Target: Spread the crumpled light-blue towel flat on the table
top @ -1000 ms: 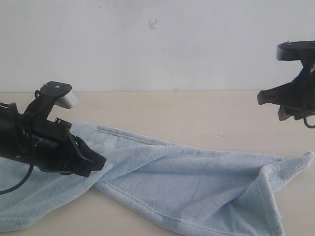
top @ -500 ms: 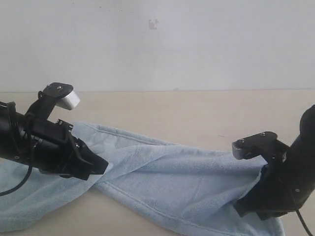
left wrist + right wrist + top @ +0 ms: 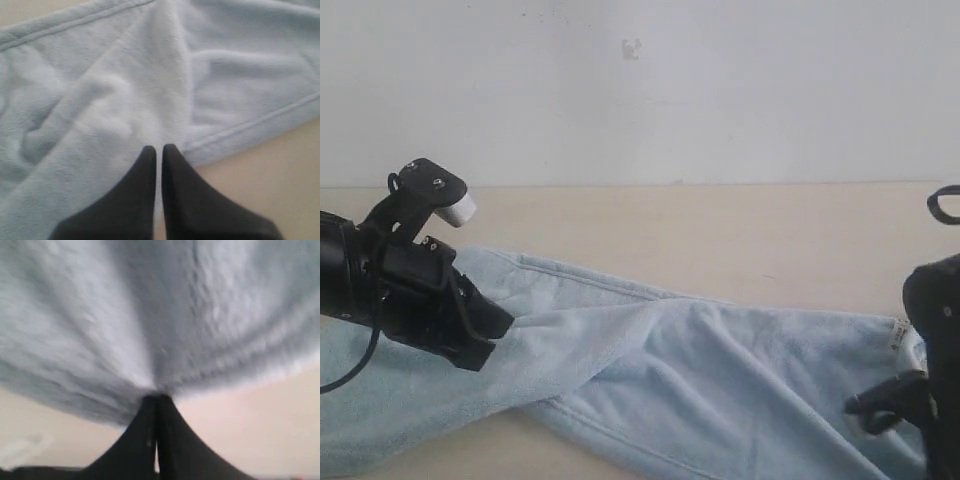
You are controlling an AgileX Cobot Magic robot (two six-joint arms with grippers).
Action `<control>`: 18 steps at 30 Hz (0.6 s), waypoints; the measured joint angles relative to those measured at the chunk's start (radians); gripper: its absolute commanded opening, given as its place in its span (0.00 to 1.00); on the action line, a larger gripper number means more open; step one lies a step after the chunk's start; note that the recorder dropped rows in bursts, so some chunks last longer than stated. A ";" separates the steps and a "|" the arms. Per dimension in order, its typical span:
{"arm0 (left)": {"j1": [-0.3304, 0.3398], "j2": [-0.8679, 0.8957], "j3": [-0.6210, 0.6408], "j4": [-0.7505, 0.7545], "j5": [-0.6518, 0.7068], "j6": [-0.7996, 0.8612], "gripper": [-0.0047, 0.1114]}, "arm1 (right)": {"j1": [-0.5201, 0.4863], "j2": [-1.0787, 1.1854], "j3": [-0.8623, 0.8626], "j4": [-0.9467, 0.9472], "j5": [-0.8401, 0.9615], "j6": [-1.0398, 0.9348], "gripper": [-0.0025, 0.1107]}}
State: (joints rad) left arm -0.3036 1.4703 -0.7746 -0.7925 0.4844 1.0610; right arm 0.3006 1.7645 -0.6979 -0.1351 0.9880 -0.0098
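The pale-blue towel [image 3: 720, 380] lies lengthwise across the cream table [image 3: 720, 225], still folded over itself near the left. Its white tag [image 3: 898, 333] shows at the right end. My left gripper [image 3: 498, 326] is shut on nothing above the towel's left part; in the left wrist view the fingertips [image 3: 157, 149] hover over the towel [image 3: 125, 75] beside a hem. My right gripper [image 3: 865, 408] is low at the towel's right end. In the right wrist view it [image 3: 157, 397] is shut on the towel [image 3: 150, 315], with creases fanning out from the tips.
A plain white wall [image 3: 640, 90] runs behind the table's far edge. Bare table surface [image 3: 270, 190] shows beside the towel's hem near the left gripper, and more [image 3: 250, 430] under the right gripper. The towel's lower edge runs out of the exterior view.
My right arm came down from high on the right, took hold of the towel's right end and pulled it outward. My left gripper moved slightly to the left, and the towel stayed folded over.
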 measured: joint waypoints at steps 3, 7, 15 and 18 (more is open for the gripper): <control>0.020 0.000 0.000 0.074 -0.041 -0.021 0.07 | -0.010 0.005 0.073 -0.232 0.130 0.174 0.02; 0.036 0.000 0.000 0.097 -0.079 -0.040 0.07 | -0.055 0.005 0.098 -0.367 0.213 0.272 0.02; 0.036 0.000 0.000 0.020 -0.105 -0.040 0.07 | -0.057 -0.085 -0.068 -0.348 0.086 0.348 0.02; 0.036 0.000 0.000 -0.026 -0.106 -0.040 0.07 | -0.041 -0.151 -0.076 -0.179 -0.021 0.194 0.02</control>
State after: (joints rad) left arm -0.2675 1.4703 -0.7746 -0.8188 0.3780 1.0214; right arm 0.2601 1.6139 -0.7743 -0.3138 0.9674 0.1843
